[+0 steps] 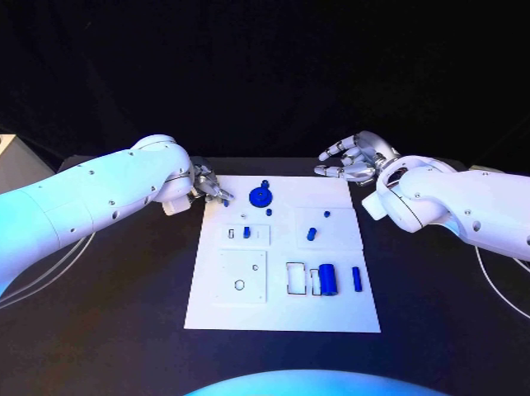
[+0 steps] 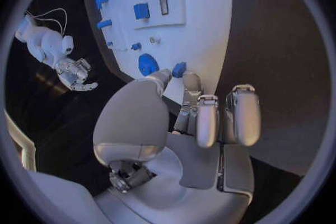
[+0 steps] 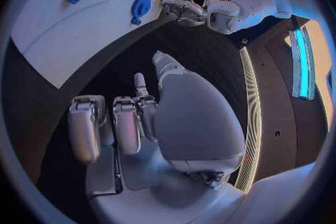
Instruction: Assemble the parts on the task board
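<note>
The white task board (image 1: 283, 309) lies flat in the middle of the black table (image 1: 122, 330), with small blue parts spread over it. A round blue disc (image 1: 260, 196) sits near the board's far edge, and a small blue piece (image 1: 269, 212) lies just on the near side of it. Further toward the robot, a short blue block (image 1: 247, 232) stands by a small slot, and another blue piece (image 1: 311, 234) lies toward the right. In the near right section a blue cylinder (image 1: 330, 278) lies beside a slim blue bar (image 1: 356, 279). The left hand (image 1: 208, 188) is at the board's far left corner, its fingertips (image 2: 179, 70) reaching for a small blue part close to the disc. The right hand (image 1: 350, 158) hangs over the table just beyond the board's far right corner, holding nothing, its fingers apart and gently curled.
</note>
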Tool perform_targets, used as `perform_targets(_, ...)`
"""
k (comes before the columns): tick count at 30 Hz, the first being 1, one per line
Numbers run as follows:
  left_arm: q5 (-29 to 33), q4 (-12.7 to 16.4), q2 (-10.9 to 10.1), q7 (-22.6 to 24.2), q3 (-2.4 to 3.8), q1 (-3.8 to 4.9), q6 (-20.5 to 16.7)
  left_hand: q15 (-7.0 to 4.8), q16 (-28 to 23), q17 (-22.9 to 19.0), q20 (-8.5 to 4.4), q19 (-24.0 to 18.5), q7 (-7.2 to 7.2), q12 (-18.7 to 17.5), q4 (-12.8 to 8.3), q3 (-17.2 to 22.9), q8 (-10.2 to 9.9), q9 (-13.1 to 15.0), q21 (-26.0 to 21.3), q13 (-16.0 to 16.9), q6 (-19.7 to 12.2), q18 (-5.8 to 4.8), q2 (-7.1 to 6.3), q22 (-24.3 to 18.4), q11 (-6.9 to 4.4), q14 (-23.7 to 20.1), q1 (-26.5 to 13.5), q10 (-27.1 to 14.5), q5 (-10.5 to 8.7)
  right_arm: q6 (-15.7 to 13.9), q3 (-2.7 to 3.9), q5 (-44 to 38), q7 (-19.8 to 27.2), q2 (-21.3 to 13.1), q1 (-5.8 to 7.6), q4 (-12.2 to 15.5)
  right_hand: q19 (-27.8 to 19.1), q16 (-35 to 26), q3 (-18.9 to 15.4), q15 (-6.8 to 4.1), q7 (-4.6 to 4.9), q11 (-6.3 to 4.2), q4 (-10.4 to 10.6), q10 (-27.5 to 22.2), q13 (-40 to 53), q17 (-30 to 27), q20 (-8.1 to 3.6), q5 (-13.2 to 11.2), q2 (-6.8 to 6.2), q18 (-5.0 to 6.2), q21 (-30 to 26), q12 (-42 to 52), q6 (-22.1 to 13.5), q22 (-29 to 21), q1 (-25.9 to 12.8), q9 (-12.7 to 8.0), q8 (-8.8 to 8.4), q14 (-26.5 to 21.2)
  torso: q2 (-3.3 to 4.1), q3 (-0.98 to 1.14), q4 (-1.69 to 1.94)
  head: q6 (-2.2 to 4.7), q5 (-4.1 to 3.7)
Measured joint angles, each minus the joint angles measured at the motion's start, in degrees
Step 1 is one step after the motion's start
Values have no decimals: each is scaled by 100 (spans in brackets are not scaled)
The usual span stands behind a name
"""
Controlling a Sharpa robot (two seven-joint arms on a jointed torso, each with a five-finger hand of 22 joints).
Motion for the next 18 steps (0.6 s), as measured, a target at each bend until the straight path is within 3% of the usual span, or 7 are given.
perform_targets(9, 65, 5, -12, 44, 0, 2, -9, -14, 0, 0, -21, 21, -24, 0, -97, 504, -31, -63, -1, -50, 24, 0, 107, -1, -24, 14, 565, -22, -4, 0, 0, 0, 0, 9, 0, -10, 0, 0, 0, 0, 0, 0, 0, 0, 0, 0, 0, 0, 0, 0, 0, 0, 0, -1, 0, 0, 0, 0, -5, -2, 3, -11, -8)
perform_targets(13, 162, 57, -49, 69, -3, 1, -30, -53, 0, -1, -23, 23, -42, 0, -213, 1085, 92, -62, -2, -53, 12, 0, 13, -1, -78, -9, 774, 34, -31, 0, 0, 0, 0, 12, 0, -19, 0, 0, 0, 0, 0, 0, 0, 0, -1, 0, 0, 0, 0, 0, 0, 0, 0, -1, 0, 0, 0, 0, -6, -2, 2, -11, 1)
perform_targets(14, 200, 83, -67, 78, -3, -1, -40, -53, 0, -1, -42, 41, -58, 1, -97, 1272, 92, -62, -2, -57, -50, 0, -27, -1, -92, -9, 813, 49, -47, 0, 0, 0, 0, 13, 0, -22, 0, 0, 0, 0, 0, 0, 0, 0, -1, 0, 0, 0, 0, 0, 0, 0, 0, -1, 0, 0, 0, 0, -6, -2, 2, -11, 3)
perform_targets(18, 334, 207, -142, 102, -4, -2, -85, -53, 0, -1, -41, 41, -61, 73, 194, 1568, 583, -61, -2, -68, -146, 0, -220, -1, -103, -9, 626, 101, -48, 1, 1, 0, 0, 13, 0, -32, 0, 0, 0, 0, 0, 0, 0, 0, -1, 0, 0, 0, 0, 0, 0, 0, 0, -1, 0, 0, 0, 0, -7, -2, 1, -9, 5)
